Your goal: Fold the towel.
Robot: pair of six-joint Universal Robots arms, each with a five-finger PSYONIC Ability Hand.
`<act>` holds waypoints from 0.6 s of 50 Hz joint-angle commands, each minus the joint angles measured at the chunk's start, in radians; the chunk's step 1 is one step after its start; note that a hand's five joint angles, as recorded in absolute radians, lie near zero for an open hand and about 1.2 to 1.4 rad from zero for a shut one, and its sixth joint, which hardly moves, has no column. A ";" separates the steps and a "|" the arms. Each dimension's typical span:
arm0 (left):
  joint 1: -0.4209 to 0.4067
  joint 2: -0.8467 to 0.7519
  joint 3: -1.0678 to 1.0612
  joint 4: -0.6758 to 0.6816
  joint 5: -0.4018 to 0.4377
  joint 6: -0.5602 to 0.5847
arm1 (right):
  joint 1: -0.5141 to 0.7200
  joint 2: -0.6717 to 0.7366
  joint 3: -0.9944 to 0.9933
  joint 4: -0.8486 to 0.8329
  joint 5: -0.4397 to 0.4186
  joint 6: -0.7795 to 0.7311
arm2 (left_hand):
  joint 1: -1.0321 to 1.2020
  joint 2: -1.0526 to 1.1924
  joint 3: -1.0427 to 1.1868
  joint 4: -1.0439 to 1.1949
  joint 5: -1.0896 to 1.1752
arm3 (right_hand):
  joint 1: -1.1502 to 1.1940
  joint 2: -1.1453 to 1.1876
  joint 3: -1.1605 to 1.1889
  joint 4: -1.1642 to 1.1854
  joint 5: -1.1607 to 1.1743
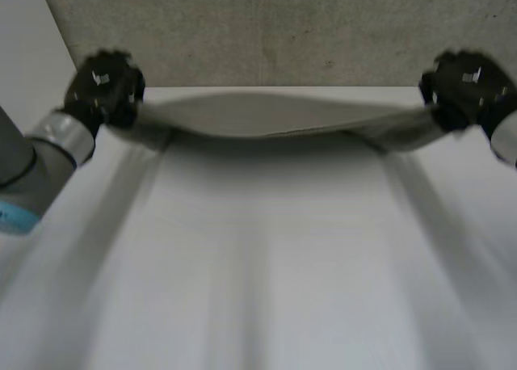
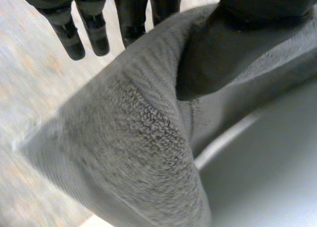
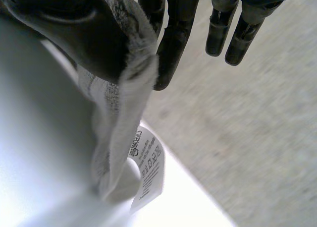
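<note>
One grey terry-cloth towel (image 1: 266,115), two black robot hands and one white table (image 1: 266,265) are counted. In the head view the left hand (image 1: 103,87) is seen at about ten o'clock and the right hand (image 1: 467,86) at about two o'clock. The towel is held stretched between them above the table's far edge, sagging slightly in the middle, with one end gripped by each hand. Beyond the table, at twelve o'clock, a speckled grey surface (image 1: 266,31) is seen.

The grips, which cannot be read in the head view, are given by the wrist views. In the left wrist view the towel's end is pinched between the thumb and a finger hidden behind the cloth, while two other fingers (image 2: 74,33) are left straight and free beside it. In the right wrist view the towel's edge is pinched between the thumb and one finger, and two further fingers (image 3: 233,33) are held clear. One white printed care label (image 3: 148,172) is shown hanging from the towel's hem, just beyond the right thumb.
</note>
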 commanded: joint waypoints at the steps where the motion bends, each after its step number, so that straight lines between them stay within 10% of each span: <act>1: 0.021 0.002 -0.152 -0.002 0.064 0.095 | -0.062 -0.075 0.195 0.005 -0.082 -0.088 | 0.139 0.051 -0.048 -0.054 0.065 | 0.075 0.057 -0.047 -0.076 0.067; 20: 0.181 0.460 -0.402 -0.241 0.191 0.052 | -0.413 -0.447 0.290 0.330 -0.479 -0.100 | 0.139 0.051 -0.048 -0.054 0.065 | 0.075 0.057 -0.047 -0.076 0.067; 30: 0.144 0.225 -0.269 -0.264 0.211 0.047 | -0.274 -0.182 0.165 0.291 -0.322 -0.129 | 0.139 0.051 -0.048 -0.054 0.065 | 0.075 0.057 -0.047 -0.076 0.067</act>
